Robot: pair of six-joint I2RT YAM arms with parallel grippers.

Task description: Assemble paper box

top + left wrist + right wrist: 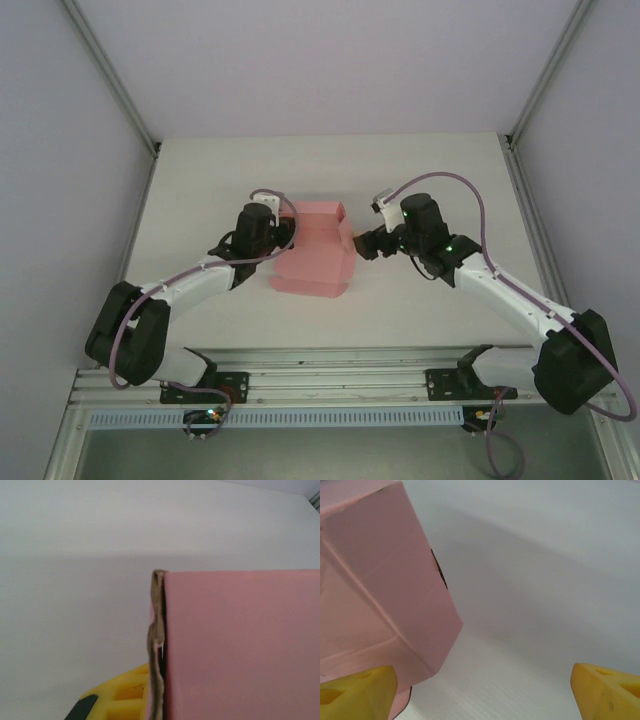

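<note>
At table centre, the paper box was found only partly folded up into box shape, sat between the two grippers.

The left gripper was set against the box's left side. In the left wrist view the jaws were pressed together on a wall of the box. One yellow finger was seen just left of the raw card edge, w/ the pink panel on the other side.

The right gripper was placed just right of the box, jaws spread wide and nothing gripped. In the right wrist view the box was seen above and beside the left-hand finger, its corner reaching partway into the gap. The other finger was well apart from it. Contact btw card and the left-hand finger couldn't be told.

Pose: left arm was folded w/ elbow out at the far left and forearm run up-right to the box. Right arm was mirrored, elbow far right and forearm run up-left.

Hidden/unclear:
- The 2nd left finger was covered by the pink panel.
- In the top view, the left fingertips were masked by the wrist body and cable.
- The box was cut off by the frame edges in both wrist views.
- A dark mark on the box's edge couldn't be identified.
</note>
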